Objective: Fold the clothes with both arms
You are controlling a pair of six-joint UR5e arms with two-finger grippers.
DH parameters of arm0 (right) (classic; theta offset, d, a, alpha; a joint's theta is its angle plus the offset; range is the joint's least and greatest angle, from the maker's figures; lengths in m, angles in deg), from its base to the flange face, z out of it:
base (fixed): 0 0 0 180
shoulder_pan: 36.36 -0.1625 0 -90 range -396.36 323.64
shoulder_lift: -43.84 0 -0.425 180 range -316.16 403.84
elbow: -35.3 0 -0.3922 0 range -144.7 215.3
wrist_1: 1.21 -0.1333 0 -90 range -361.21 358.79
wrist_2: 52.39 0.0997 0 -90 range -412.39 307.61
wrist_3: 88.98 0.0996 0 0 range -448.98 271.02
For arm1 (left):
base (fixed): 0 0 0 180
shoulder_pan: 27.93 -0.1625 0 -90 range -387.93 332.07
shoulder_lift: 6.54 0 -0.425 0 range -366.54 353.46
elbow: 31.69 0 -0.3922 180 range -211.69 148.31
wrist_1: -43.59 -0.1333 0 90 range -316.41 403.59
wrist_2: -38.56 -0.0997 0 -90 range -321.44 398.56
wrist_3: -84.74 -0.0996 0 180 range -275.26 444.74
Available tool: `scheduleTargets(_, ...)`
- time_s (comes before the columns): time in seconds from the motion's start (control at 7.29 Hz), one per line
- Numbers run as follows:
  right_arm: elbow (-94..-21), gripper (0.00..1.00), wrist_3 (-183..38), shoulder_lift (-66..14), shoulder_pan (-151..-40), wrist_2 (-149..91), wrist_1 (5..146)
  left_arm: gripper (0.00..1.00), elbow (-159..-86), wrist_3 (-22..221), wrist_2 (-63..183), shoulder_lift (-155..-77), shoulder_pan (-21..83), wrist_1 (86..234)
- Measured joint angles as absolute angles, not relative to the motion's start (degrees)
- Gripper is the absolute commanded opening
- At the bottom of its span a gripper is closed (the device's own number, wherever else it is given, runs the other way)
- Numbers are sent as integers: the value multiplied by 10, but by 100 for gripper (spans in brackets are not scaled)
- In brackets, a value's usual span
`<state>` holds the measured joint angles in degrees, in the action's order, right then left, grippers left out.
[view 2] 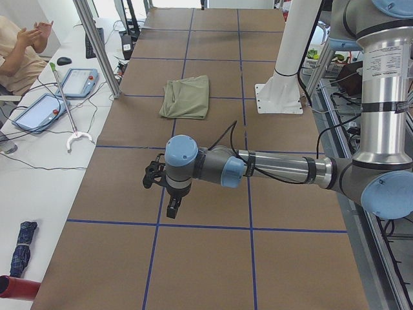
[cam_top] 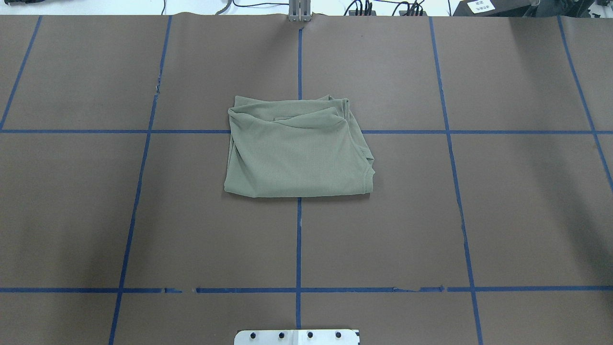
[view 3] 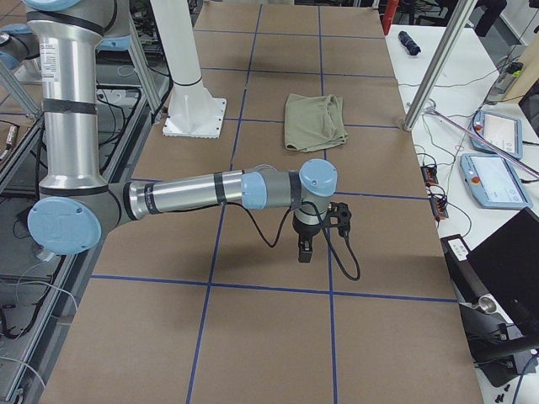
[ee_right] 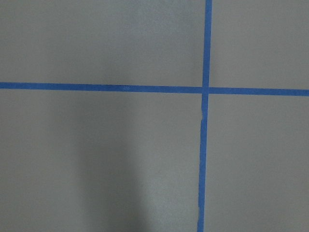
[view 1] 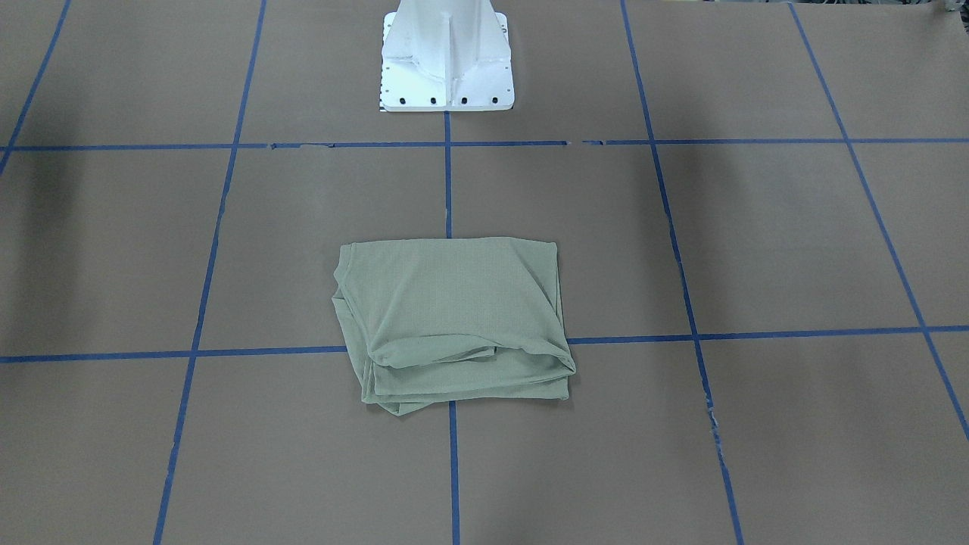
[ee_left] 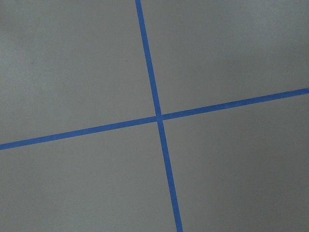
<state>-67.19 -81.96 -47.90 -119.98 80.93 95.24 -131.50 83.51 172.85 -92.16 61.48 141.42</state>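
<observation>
Folded into a compact rectangle on the brown-papered table [cam_top: 96, 215]: the sage-green shirt [cam_top: 297, 151]; lies flat over a crossing of blue tape lines [cam_top: 139, 191], a little toward 12 o'clock from the table's middle in the overhead view; loose layered edges bunched along its 12 o'clock side, one smooth fold along 6 o'clock; same bundle in the front-facing view [view 1: 454, 318], bunched edges there at 6 o'clock; touched by neither arm.

At the 6 o'clock edge overhead, the white pedestal [cam_top: 297, 337].

Left gripper [view 2: 173, 208]: hangs fingers-down from the outstretched left arm [view 2: 284, 169] above bare paper, well apart from the shirt [view 2: 187, 97], which sits toward 12 o'clock from it in that side view; fingers apart or together, cannot tell.

Right gripper [view 3: 305, 250]: likewise pointed down at the end of the right arm [view 3: 185, 192], over bare paper, shirt [view 3: 316, 120] far off at 12 o'clock; fingers' spacing cannot be told either.

Both wrist views: only paper and a tape crossing.

Writing: a white label [cam_top: 481, 5] beyond the table at 1 o'clock overhead, dark marks too small to read; two pendants [view 2: 80, 81] on the side bench, markings illegible.
</observation>
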Motion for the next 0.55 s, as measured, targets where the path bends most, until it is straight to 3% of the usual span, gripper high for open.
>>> scheduleTargets(0.55, -683, 100, -820, -486, -1201, 816, 956, 100, -1311, 835, 1728, -940, 615, 1418)
